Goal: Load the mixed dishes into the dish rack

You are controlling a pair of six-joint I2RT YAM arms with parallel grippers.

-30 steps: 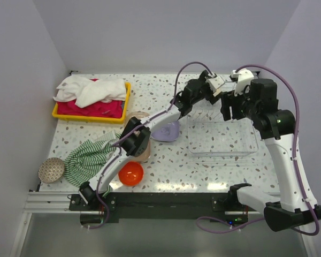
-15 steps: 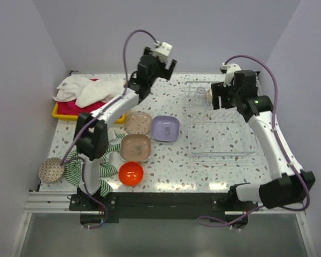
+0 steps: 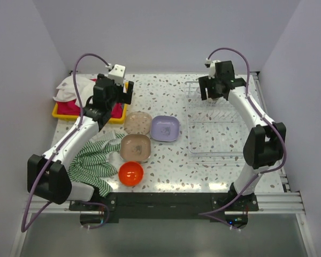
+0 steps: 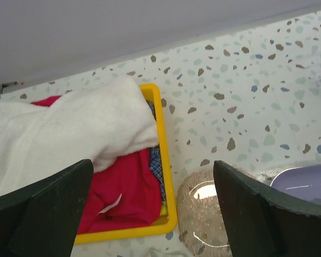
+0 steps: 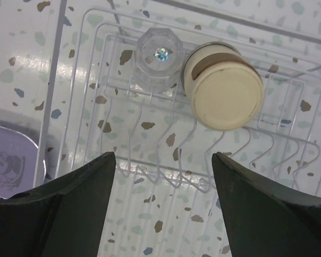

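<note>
Across the tabletop from above, the dish rack [image 3: 222,138] stands right; the lilac plate [image 3: 165,128], tan plates [image 3: 137,122] and orange bowl [image 3: 131,173] lie left of it, not yet loaded.

At the left wrist, the left tool [image 4: 152,163] gapes, released, above the yellow tray [image 4: 168,176], beside one tan plate, likely seeking a dish.

Under the right wrist, the right tool [image 5: 163,158] is spread and empty over the glass [image 5: 158,58] and beige cup [image 5: 223,93], seemingly upturned in the rack to drain.

Cup [image 5: 223,92] & glass [image 5: 158,58] in rack [image 3: 222,134], far end; plates [image 3: 138,122], bowl [image 3: 131,173] L of it.
</note>
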